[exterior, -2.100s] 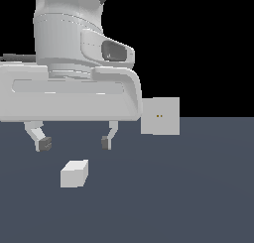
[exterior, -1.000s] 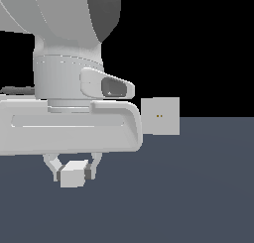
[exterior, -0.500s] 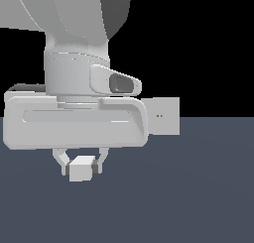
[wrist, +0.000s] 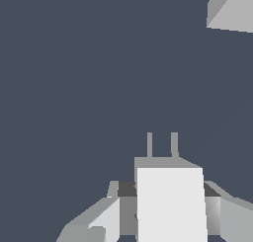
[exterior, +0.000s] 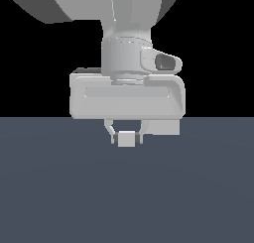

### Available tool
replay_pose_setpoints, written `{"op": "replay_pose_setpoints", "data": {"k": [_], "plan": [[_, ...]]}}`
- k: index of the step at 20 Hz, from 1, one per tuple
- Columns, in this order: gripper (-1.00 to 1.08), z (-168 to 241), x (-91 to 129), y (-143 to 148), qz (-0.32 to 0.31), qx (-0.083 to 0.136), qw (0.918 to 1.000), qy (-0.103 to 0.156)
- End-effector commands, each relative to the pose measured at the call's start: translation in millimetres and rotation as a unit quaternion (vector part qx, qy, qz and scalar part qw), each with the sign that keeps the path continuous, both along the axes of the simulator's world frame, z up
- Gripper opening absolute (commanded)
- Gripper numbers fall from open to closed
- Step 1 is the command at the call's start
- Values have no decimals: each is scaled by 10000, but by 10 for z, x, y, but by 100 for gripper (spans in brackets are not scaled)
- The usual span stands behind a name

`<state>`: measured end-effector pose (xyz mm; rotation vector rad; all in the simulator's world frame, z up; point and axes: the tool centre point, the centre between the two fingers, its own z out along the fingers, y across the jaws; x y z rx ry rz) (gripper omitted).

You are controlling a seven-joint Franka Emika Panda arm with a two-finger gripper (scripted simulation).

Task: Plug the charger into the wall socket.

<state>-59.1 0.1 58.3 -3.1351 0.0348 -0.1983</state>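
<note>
Gripper (exterior: 126,134) pinching the charger (exterior: 126,139), carrying it above the floor.
Your next move: aim its prongs (wrist: 161,144) at the wall socket (wrist: 231,10), well apart.

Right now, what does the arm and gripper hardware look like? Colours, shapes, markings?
Plain light-grey Panda: a rounded cylindrical wrist above a wide, boxy hand with a shallow slot along its face. A capsule-shaped pod with a dark oval face sits on the wrist. The gripper has short grey fingers with darker pads. No cables or markings visible.

One charger (exterior: 127,139), one wall socket (wrist: 232,11), one claw (exterior: 126,136), one dark floor (exterior: 127,197).
</note>
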Motion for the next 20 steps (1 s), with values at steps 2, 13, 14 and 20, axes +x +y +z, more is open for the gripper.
{"op": "replay_pose_setpoints", "data": {"k": [2,13,14,20], "plan": [[-100,184,145,-327,-261,4,9997,-2],[-100,422,328,-782,-622,-4,9981,-2],[-100,422,328,-782,-622,-4,9981,-2],[-100,418,343,-784,-622,-4,9981,-2]]}}
